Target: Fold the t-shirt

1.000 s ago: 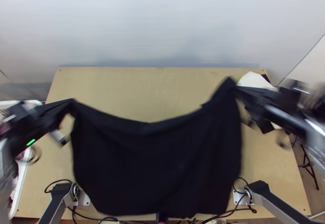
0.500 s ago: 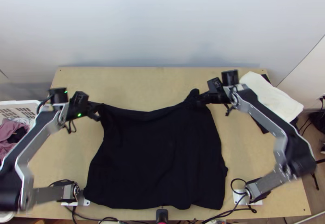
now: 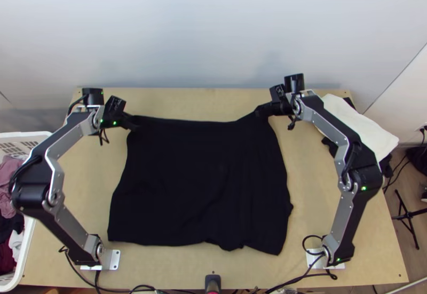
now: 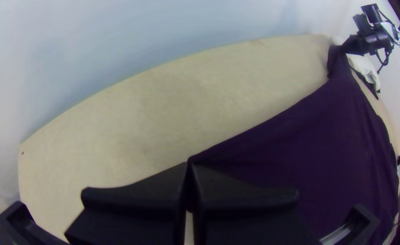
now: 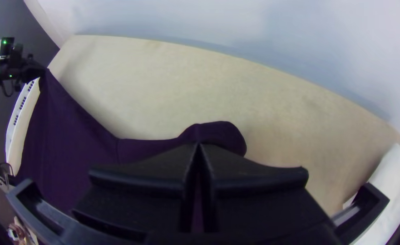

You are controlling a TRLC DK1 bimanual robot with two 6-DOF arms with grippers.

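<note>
Toward the far edge of the bench [image 3: 181, 102], the black t-shirt [image 3: 197, 182] has been drawn, spread with slight creases, its longer extent running side to side. Its far corners are clamped between the closed fingers of the left gripper [image 3: 133, 124] and right gripper [image 3: 262, 112]. The wooden surface is backed by a pale wall [image 3: 213, 27] and flanked by a laundry basket [image 3: 29, 240] and white cloth [image 3: 365, 128].
</note>
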